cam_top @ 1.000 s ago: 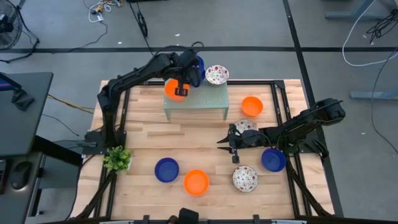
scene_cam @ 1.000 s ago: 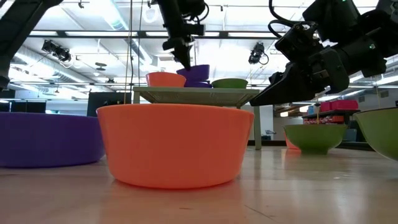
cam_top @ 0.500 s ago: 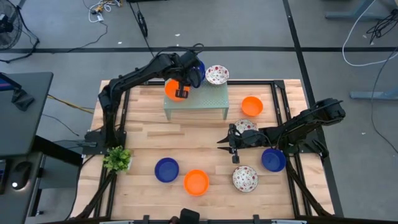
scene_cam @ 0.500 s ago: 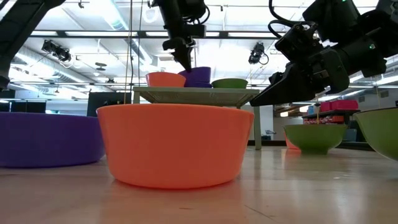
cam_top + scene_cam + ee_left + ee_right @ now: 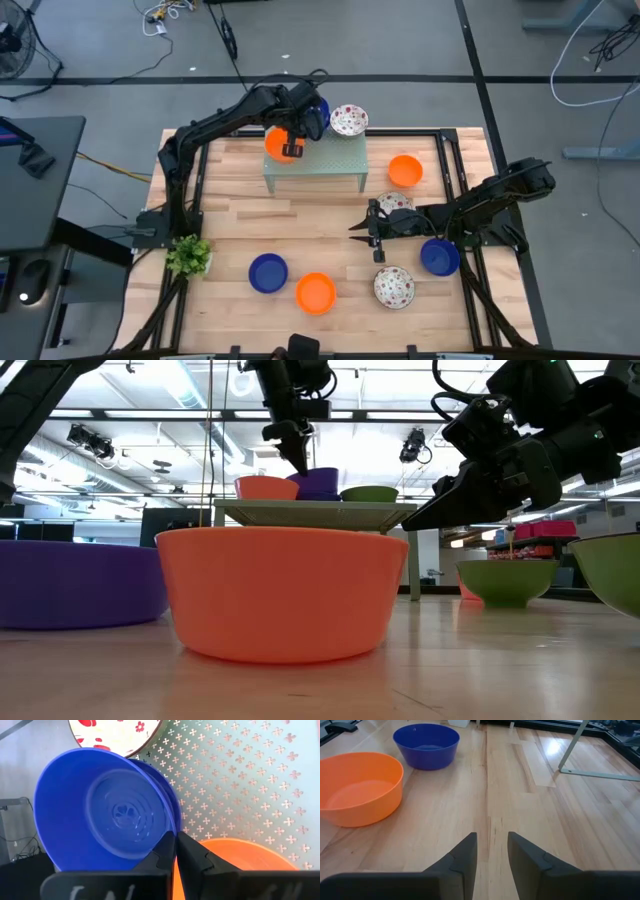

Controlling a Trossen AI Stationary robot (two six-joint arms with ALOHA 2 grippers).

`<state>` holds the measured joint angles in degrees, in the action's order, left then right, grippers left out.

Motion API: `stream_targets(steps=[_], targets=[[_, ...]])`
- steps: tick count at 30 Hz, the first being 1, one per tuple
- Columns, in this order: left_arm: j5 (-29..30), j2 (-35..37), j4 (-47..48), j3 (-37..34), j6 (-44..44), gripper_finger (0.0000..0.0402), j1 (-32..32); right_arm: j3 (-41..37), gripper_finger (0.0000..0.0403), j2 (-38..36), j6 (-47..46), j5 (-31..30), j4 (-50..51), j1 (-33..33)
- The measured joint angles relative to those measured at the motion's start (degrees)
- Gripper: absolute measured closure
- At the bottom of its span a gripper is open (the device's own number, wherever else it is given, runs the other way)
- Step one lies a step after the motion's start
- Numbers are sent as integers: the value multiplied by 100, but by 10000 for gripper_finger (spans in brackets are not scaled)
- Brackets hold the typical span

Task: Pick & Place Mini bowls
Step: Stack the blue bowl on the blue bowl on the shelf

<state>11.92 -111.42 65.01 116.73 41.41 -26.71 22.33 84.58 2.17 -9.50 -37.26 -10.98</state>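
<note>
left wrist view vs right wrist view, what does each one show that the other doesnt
Only the left wrist view shows the mint-green stand's perforated top, a tilted blue bowl whose rim the left pincer is shut on, a white red-floral bowl and an orange bowl's rim on the stand. Only the right wrist view shows the bare wooden table, with an orange bowl and a blue bowl standing on it, past the open, empty right pincer. Both show blue and orange mini bowls.

Ten mini bowls point(image 5: 316, 293), two arms
</note>
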Motion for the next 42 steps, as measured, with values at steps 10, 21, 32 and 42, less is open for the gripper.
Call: stream_targets(steps=[10,21,32,42], targets=[[2,0,0,0,-178,384,-64,0,292,0,0,-2,0,1],[0,0,0,0,-283,374,-62,0,292,0,0,-1,0,0],[-9,2,-12,0,-336,364,-75,0,292,0,0,-2,0,0],[-2,2,-149,0,-469,316,-121,0,292,0,0,0,0,0]])
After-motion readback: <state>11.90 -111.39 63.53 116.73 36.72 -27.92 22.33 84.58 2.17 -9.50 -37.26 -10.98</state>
